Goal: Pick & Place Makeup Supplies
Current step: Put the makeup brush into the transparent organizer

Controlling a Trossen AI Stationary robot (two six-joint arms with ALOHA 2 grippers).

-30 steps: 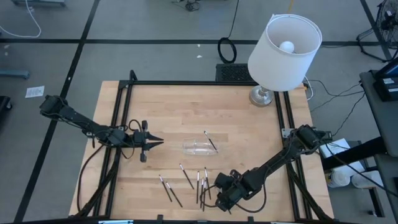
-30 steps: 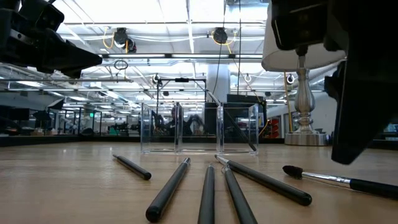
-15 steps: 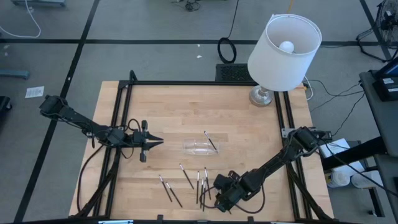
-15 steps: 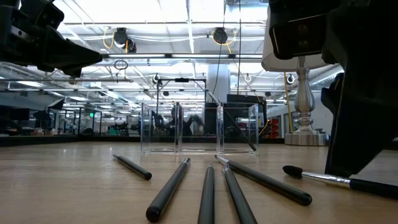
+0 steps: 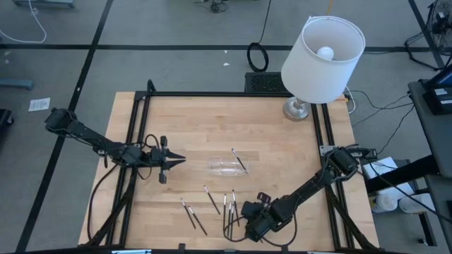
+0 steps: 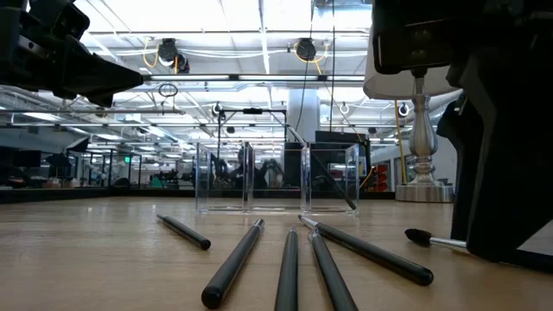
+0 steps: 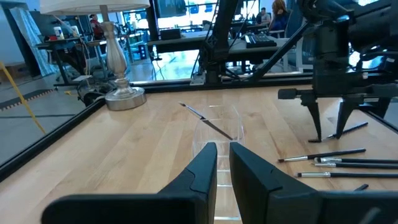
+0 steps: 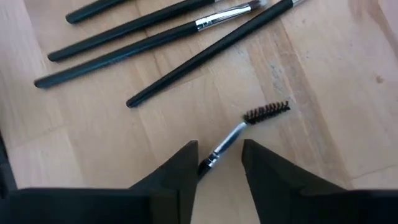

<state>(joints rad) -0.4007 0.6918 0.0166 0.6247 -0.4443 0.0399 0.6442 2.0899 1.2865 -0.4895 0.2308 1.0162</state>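
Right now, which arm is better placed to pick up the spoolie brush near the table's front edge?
Right. The right gripper is down over the loose brushes with the spoolie brush lying between its fingers. The left gripper hovers farther back, beside the clear tray.

Even bright overhead light, unlit lamp (image 5: 323, 60) bulb inside its white shade, soft faint shadows on the tabletop (image 5: 212, 127), ceiling light strips glaring in the low view, nearest sticks (image 6: 289, 268) blurred, right wrist view slightly soft
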